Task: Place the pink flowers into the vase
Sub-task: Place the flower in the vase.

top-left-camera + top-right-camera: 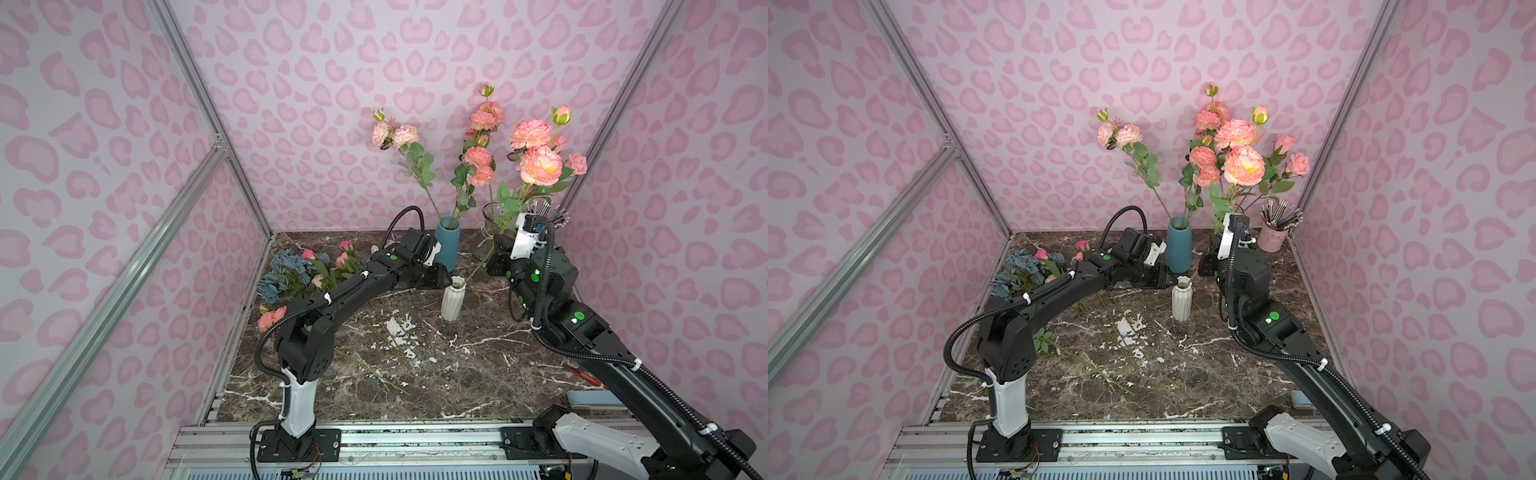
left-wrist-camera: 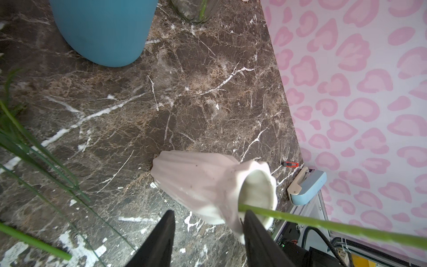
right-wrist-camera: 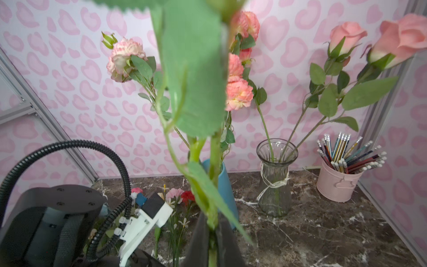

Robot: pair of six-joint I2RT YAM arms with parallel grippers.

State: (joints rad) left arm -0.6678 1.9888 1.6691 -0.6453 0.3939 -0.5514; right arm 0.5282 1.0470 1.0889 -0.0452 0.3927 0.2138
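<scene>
right pincer (image 3: 213,240): closed on the stem (image 3: 215,161) of one pink flower, gripped low down; its leaves rise right in front of my wrist camera.
held flower (image 1: 540,166): big salmon-pink blooms high at the right rear, above my right arm, seen in both top views.
stem tip (image 2: 241,205): the stem slants down from my right pincer to the mouth of the white vase; the tip lies at the rim, and i cannot tell whether it is inside.
white vase (image 1: 452,301): ribbed, upright on the marble table (image 1: 478,374), near the middle, just in front of the blue vase.
left pincer (image 2: 210,211): jaws partway apart, low beside the white vase's neck. one finger (image 2: 254,231) overlaps the rim, and bare marble shows between the other and the vase. i grip nothing that i can see.
blue vase (image 1: 449,245): at the back, with two pink sprays (image 1: 395,135) standing in it.
glass vase (image 3: 276,178): right of the blue vase, holding pink roses (image 3: 346,34).
loose pink flowers (image 1: 272,318): lying on the table at the left, by my left arm; more pink buds (image 1: 344,253) lie further back beside the hydrangea (image 1: 282,270).
carnation (image 3: 187,196): red, lying among those.
pencil cup (image 1: 1271,237): pink, in the back right corner.
bare stems (image 1: 390,353): thin and green, lying across the middle of the table.
</scene>
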